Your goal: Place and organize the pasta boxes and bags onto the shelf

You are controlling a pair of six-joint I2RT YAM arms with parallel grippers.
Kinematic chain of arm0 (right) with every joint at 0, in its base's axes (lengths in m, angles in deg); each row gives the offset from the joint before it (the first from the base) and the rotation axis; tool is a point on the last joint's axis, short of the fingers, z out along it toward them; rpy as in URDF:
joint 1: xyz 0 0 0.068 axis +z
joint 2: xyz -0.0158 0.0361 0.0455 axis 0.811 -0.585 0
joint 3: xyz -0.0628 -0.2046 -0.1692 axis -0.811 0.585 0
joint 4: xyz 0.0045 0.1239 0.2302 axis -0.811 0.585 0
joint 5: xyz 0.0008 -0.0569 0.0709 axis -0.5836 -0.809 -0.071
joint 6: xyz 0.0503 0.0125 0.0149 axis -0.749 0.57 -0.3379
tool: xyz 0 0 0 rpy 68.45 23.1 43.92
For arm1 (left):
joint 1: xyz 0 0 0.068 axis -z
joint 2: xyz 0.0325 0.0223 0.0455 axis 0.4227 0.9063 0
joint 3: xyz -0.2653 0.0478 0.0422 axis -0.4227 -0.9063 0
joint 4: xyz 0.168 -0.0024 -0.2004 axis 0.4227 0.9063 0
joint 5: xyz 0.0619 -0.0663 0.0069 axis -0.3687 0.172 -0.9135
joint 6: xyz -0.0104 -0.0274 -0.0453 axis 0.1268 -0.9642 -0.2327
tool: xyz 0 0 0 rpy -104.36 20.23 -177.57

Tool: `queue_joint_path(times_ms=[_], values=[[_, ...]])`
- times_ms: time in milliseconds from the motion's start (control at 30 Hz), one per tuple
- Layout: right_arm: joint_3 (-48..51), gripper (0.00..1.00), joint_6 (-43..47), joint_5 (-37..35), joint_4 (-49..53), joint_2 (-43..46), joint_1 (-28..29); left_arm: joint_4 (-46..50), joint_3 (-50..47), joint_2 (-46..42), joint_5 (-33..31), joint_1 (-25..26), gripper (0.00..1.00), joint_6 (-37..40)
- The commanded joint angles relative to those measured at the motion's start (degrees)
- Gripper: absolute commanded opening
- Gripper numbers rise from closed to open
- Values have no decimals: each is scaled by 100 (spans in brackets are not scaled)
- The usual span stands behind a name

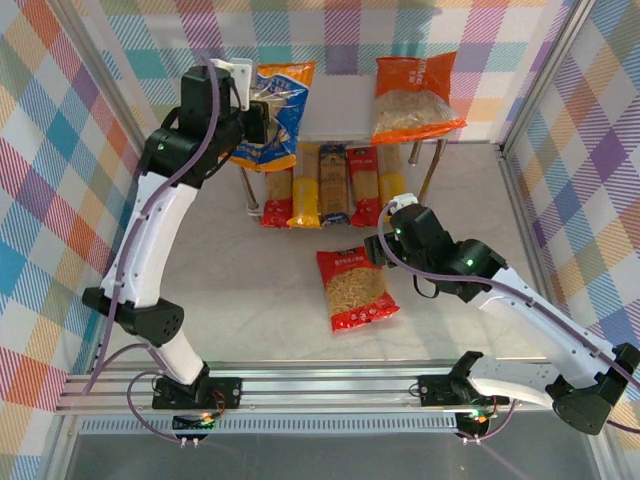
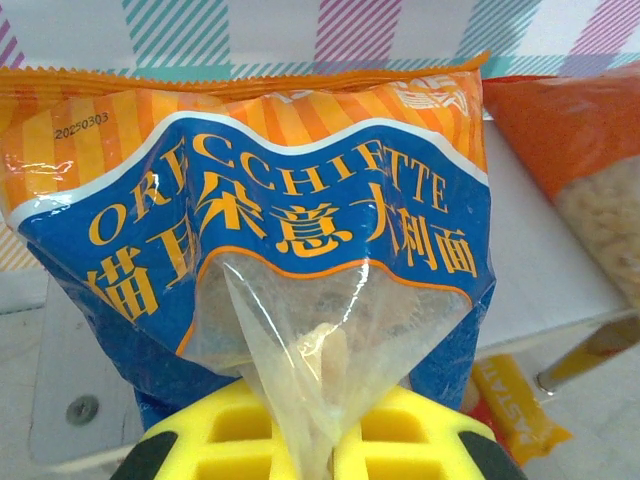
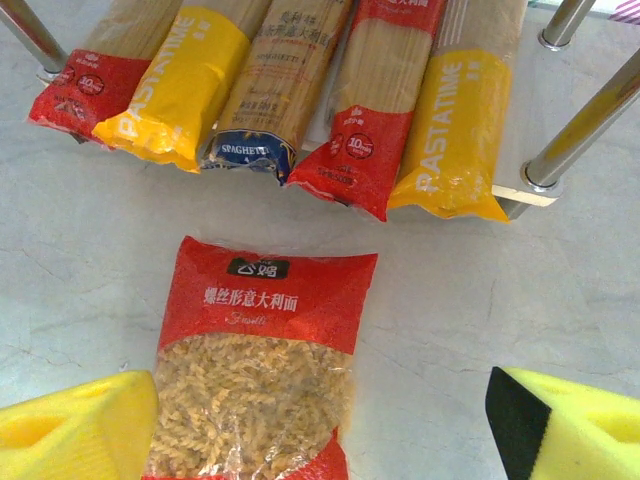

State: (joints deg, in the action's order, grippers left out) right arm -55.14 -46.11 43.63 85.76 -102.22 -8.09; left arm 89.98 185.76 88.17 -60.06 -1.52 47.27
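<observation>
Left gripper (image 2: pixel 318 440): pinching the blue bag (image 2: pixel 300 250) at the shelf's (image 1: pixel 340 115) top-left.
Right gripper (image 3: pixel 320 425): spread above the red bag (image 3: pixel 262 340), in front of the shelf.
Pasta boxes (image 1: pixel 333 185): on the shelf's lower board.

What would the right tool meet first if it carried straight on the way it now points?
Probably the red bag, lying on the table just ahead of the open right tool; depth is unclear.

Blue bag's (image 2: pixel 300 230) left middle hidden behind left gripper (image 2: pixel 324 445); pasta boxes' (image 1: pixel 330 185) far ends hidden under top board of shelf (image 1: pixel 340 110).
</observation>
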Motion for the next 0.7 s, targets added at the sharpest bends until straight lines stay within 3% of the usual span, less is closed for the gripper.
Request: queue_joint_path(times_ms=[0,667], values=[[-221,86,136,-102,-79,-71,4,-1280,619,7,-103,-140,0,73],[-360,87,301,12,-200,-700,4,-2385,757,1004,-281,-406,0,-95]])
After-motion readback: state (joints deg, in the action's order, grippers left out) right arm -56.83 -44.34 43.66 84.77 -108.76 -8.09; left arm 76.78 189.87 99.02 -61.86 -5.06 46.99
